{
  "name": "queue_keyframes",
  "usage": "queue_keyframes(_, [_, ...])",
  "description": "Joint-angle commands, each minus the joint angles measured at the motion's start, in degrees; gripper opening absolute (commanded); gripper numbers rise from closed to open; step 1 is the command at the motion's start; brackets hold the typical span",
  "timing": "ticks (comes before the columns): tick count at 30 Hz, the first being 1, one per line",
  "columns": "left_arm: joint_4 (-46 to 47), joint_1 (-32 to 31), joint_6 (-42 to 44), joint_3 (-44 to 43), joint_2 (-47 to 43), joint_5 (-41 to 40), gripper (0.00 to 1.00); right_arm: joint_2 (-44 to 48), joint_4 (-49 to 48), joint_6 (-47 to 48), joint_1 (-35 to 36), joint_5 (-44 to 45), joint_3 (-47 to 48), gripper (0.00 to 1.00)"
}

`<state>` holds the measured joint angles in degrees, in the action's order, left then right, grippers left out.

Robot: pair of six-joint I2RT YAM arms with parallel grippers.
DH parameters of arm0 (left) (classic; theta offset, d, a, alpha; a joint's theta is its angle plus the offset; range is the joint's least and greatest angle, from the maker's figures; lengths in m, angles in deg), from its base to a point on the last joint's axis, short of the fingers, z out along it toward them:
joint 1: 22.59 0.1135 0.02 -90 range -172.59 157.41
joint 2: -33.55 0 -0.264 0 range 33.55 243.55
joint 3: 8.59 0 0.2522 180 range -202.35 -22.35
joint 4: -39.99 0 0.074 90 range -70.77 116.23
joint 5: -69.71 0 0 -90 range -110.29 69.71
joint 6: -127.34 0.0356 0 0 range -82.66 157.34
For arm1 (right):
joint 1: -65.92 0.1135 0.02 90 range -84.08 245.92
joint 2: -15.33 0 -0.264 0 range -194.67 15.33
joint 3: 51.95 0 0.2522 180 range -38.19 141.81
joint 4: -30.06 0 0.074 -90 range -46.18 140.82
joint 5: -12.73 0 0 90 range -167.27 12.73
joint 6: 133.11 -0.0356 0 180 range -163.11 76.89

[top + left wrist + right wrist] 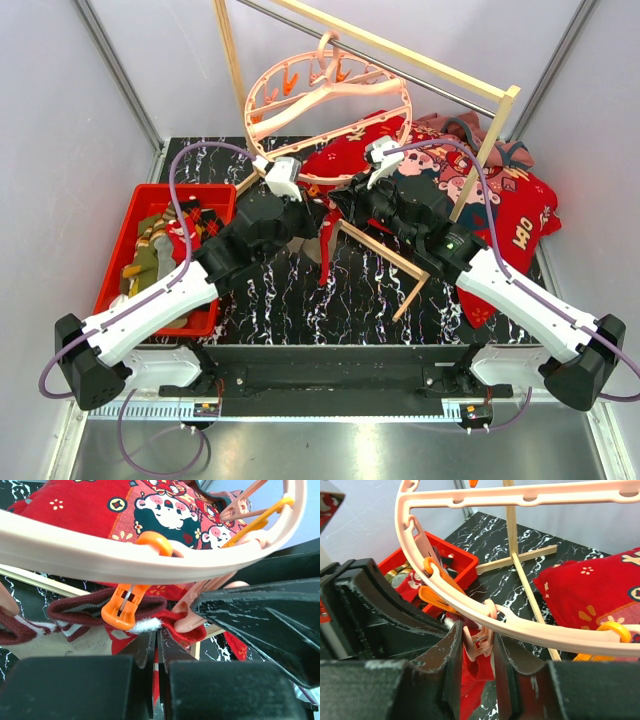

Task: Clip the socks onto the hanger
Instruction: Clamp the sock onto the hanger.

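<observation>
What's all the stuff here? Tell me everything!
Round salmon-pink plastic ring hanger: one, back middle.
Small plastic clips: many, orange and pink, on the hanger.
Pale wooden rack frame: one, back.
Big red cartoon-printed cloth: one, right.
Red plastic bin: one, left.
Fabric socks: several, mixed colours, in the bin.
Red patterned sock: one, under the hanger.
Black marbled table: one, underneath.
Left gripper: shut on the red patterned sock.
Right gripper: shut on one pink clip.

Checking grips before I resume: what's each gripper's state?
Left gripper: closed, holding the red sock.
Right gripper: closed on a pink clip.
</observation>
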<state>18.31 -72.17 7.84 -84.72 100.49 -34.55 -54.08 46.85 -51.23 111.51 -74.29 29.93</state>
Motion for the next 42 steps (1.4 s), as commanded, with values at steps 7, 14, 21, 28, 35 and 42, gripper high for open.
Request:
queue_keyframes(7, [2.0,-0.4,1.4,-1.2,-2.8,-0.4,0.0,0.4,0.4,1.2,-0.2,6.8,-0.4,0.0])
queue_keyframes(14, [5.2,-0.4,2.2,0.5,-4.1,-0.4,0.0,0.3,0.5,0.5,-0.3,4.5,-0.3,0.0])
queue_keyframes(21, [11.9,-0.7,3.6,3.5,-3.0,0.7,0.0,1.4,0.0,-2.9,-0.3,0.9,0.2,0.0])
queue_keyframes(28, [17.1,-1.0,5.1,7.3,-4.3,0.3,0.0,3.3,-0.2,-6.9,-0.3,0.4,-0.6,0.0])
queue_keyframes(35, [18.6,-1.2,5.9,7.8,-7.0,0.4,0.0,2.1,-0.3,-6.6,-0.3,2.3,-1.6,0.0])
queue_keyframes(42, [19.1,-1.5,7.0,8.5,-9.1,0.4,0.0,2.3,0.2,-4.9,-0.2,5.3,-2.0,0.0])
